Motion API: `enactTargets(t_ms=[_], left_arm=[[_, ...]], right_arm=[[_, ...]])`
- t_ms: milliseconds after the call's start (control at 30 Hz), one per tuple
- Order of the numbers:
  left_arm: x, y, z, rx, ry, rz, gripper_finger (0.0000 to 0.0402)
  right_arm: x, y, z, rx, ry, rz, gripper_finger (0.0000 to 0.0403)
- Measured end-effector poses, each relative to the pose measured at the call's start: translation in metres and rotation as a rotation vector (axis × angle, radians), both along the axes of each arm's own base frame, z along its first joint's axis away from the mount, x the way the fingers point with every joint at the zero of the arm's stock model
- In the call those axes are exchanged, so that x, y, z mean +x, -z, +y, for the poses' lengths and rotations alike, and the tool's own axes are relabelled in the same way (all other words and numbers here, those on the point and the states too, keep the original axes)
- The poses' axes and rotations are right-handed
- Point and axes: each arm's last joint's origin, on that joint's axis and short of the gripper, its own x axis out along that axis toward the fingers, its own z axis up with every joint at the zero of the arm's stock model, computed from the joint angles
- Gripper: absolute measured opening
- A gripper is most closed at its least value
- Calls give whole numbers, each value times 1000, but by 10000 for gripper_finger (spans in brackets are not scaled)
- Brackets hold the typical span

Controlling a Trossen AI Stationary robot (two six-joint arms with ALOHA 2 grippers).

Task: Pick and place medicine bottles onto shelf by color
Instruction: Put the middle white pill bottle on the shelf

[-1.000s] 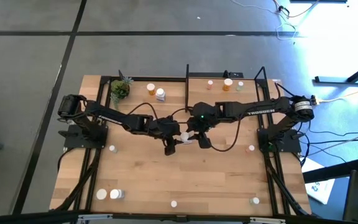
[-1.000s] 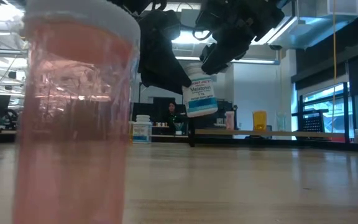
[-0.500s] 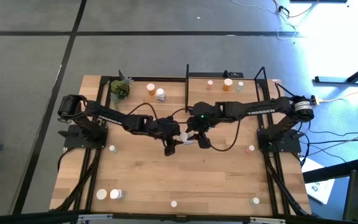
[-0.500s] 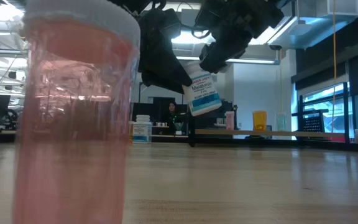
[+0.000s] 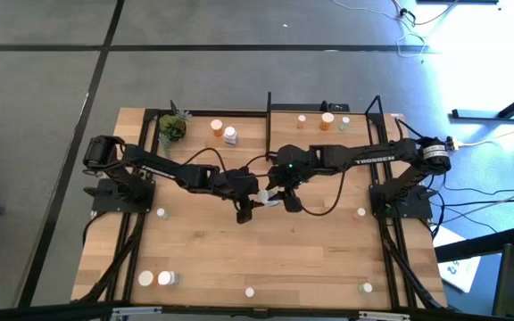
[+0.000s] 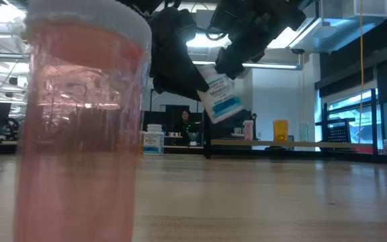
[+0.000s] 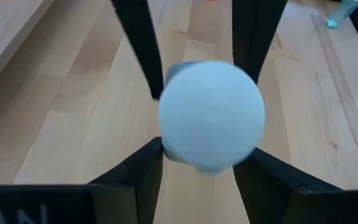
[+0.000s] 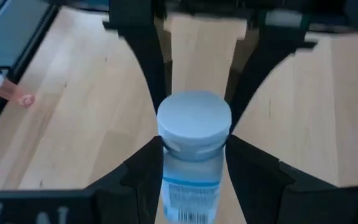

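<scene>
A white medicine bottle [image 6: 220, 99] with a blue-and-white label hangs tilted in the air over the middle of the table [image 5: 203, 250]. It shows as a white spot [image 5: 264, 195] in the high view. My left gripper [image 5: 252, 205] reaches it from the left and my right gripper [image 5: 280, 198] from the right; both are shut on it. The bottle's cap end leans toward the left arm and its base points down and to the right. The shelf [image 6: 301, 143] stands along the far edge with its black posts [image 5: 269, 111]. My left gripper has a finger [image 7: 146, 168] on each side of the bottle at its cap end, slanting down from the table's left. The cap's round top [image 7: 211, 115] faces the camera and hides the exact place of contact. The bottle is clear of the table. My right gripper pinches the bottle's body just below the cap [image 8: 191, 163] between its two fingers [image 8: 148, 171], slanting down from the table's right. The label [image 8: 188, 193] lies between the fingers. The bottle is tilted and clear of the table.
A pink bottle [image 6: 79, 128] stands right before the low camera. Several bottles stand at the far edge, among them an orange one [image 5: 216, 127], a white one [image 5: 230, 135] and another orange one [image 5: 327, 120], beside a plant [image 5: 173, 127]. More stand on the table [image 5: 161, 213] [image 5: 360, 213] [image 5: 154, 278].
The bottle has tipped from almost upright to a clear slant: its base has swung toward the table's right and its cap end stays between the grippers. Both grippers have kept their places and stay shut.
</scene>
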Motion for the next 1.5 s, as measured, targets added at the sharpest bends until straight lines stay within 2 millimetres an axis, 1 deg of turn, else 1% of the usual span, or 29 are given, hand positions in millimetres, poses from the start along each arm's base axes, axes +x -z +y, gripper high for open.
enactTargets(t_ms=[167, 500, 567, 733, 867, 1100, 1367, 1500], left_arm=[[-1, 1, 0, -28, -21, 16, 174], [-1, 2, 0, -29, -23, 21, 174], [-1, 2, 0, -28, -23, 23, 174], [-1, 9, 1, -26, -29, 53, 174], [1, 16, 0, -29, -30, 78, 174], [7, 30, -2, -28, -29, 99, 174], [8, 43, -2, -21, -31, 147, 174], [8, 45, -1, -20, -32, 159, 174]], right_arm=[[-4, 4, 0, 0, 5, 56, 172], [-4, 6, 0, 0, 6, 76, 172], [-3, 10, 0, 2, 7, 89, 172], [5, 30, 0, 11, 1, 145, 172], [9, 39, 0, 15, -6, 155, 172], [10, 39, -1, 8, -1, 146, 172], [10, 39, -1, 27, 19, 157, 172], [9, 39, 0, 31, 21, 161, 172]])
